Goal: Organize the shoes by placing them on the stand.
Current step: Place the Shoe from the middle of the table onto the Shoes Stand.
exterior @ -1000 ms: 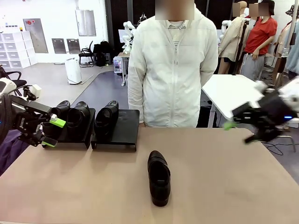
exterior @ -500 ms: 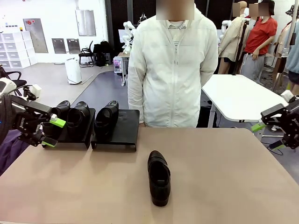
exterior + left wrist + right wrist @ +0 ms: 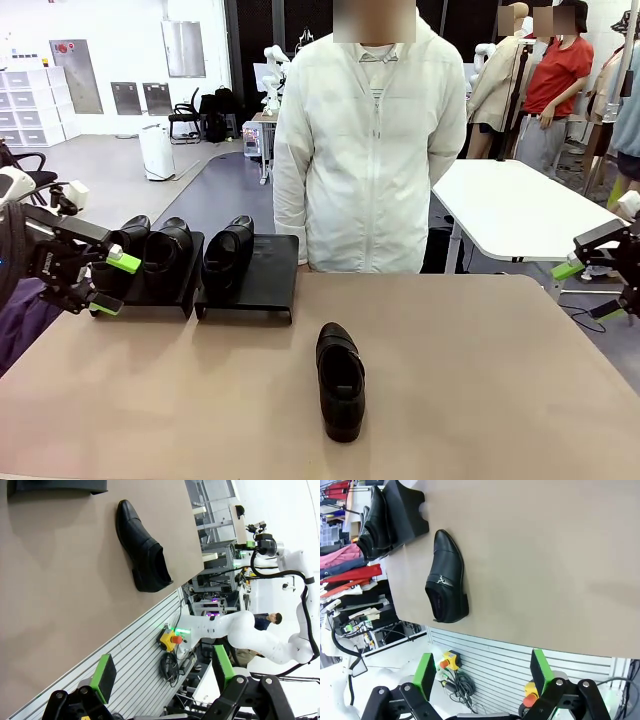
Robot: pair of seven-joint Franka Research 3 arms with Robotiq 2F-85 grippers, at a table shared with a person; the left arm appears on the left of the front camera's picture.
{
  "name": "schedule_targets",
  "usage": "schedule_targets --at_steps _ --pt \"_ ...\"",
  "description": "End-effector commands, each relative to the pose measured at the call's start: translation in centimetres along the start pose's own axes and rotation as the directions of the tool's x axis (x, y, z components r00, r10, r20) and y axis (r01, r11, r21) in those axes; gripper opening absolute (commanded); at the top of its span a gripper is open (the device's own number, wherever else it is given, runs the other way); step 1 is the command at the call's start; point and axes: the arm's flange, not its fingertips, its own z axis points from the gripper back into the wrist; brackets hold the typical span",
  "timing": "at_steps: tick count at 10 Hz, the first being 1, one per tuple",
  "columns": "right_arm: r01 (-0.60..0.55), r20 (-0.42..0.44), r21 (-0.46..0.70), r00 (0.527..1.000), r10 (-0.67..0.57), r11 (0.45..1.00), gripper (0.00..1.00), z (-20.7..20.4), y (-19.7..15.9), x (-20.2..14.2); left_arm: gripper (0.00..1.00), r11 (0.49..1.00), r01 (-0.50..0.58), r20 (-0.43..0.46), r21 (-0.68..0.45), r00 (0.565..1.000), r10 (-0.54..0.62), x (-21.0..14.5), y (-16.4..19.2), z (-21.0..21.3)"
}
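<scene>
Along the desk's (image 3: 520, 400) far-left edge sits the stand (image 3: 262, 280), two adjoining platforms carrying three shoes: two on the left platform (image 3: 150, 250), one on the right platform (image 3: 228, 255). Beside the left edge hangs the left gripper (image 3: 110, 285), jaws spread wide, holding nothing. A fourth shoe (image 3: 340, 380) lies alone mid-desk, toward the near edge. Past the right edge, the right gripper (image 3: 590, 290) hangs with jaws likewise wide apart and empty.
</scene>
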Motion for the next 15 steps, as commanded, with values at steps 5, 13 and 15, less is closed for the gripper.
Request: schedule_targets --at_steps 5,13,15 --pt "-0.004 0.002 0.027 1.000 0.004 1.000 1.00 0.1 0.5 0.1 1.00 1.000 0.000 -0.010 0.003 1.000 0.000 -0.2 0.0 0.2" --pt "-0.004 0.002 0.027 1.000 0.004 1.000 1.00 0.1 0.5 0.1 1.00 0.632 0.052 -0.166 0.773 0.978 0.123 1.0 -18.8 -33.4" --pt "-0.004 0.002 0.027 1.000 0.004 1.000 1.00 0.1 0.5 0.1 1.00 0.601 -0.043 -0.065 0.798 0.986 0.156 0.9 -18.3 -34.1"
